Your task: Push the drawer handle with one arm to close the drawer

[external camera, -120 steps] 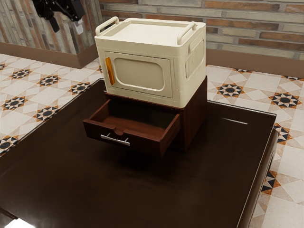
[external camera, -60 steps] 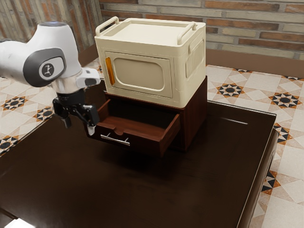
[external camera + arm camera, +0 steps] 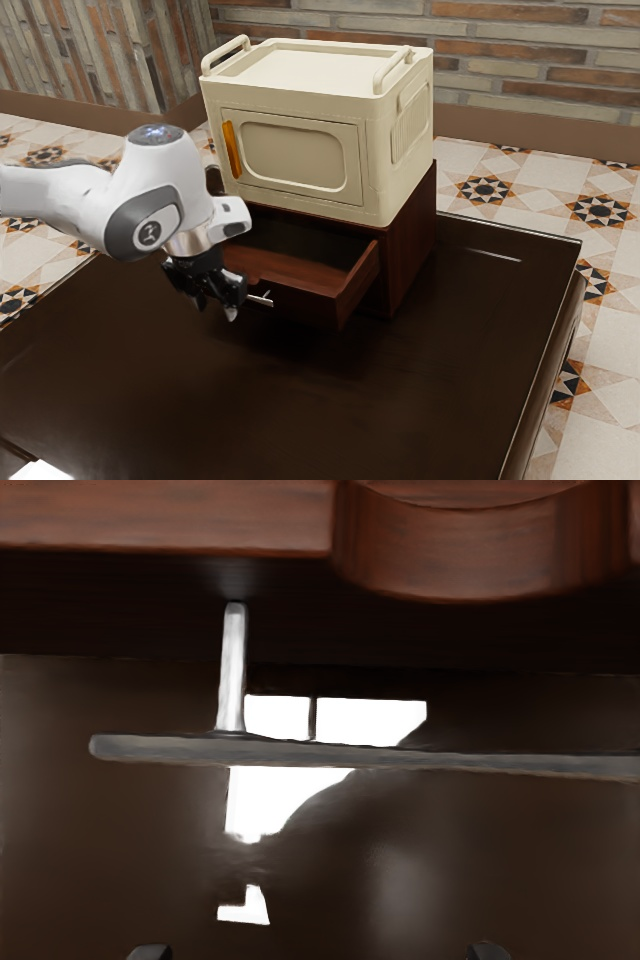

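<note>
Drawer handle [image 3: 262, 302] just beside the spread gripper [image 3: 216, 309]

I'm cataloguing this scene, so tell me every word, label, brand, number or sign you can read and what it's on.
No readable words, brands or numbers.
Small emblem on the white robot arm: too small to make out.
Cream cabinet: no lettering visible.
Drawer: no lettering visible.

A glossy, dark brown, flat tabletop [image 3: 300, 400] is reflecting white light and carrying a reddish-brown, box-shaped wooden cabinet [image 3: 411, 245], which is standing upright near the far edge.
</note>
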You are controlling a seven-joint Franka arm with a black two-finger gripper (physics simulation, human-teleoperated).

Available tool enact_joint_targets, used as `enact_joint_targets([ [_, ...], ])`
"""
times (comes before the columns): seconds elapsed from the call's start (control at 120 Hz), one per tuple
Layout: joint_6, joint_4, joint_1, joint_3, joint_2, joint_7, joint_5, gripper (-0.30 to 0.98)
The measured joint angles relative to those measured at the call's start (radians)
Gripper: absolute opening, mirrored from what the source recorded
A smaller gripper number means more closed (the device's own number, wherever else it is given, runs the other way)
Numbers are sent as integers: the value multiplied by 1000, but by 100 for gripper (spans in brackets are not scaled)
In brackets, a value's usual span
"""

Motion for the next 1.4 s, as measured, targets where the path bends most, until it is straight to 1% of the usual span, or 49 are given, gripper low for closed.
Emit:
enact_joint_targets([
  [0.1,58,-15,3,-14,13,-25,31,22],
  [0.175,95,19,0,-28,68,-42,52,11],
  [0.183,105,31,-3,-34,82,-47,57,8],
  [0.258,127,68,-11,-41,108,-60,80,2],
  [0.35,145,95,-15,-42,131,-76,108,-3],
  [0.575,162,207,-10,-36,234,-107,130,-8],
  [0.708,155,291,10,-31,304,-121,137,-9],
  [1.05,117,465,-5,-31,441,-142,177,-10],
  [1.4,64,571,-8,-30,498,-154,211,-10],
])
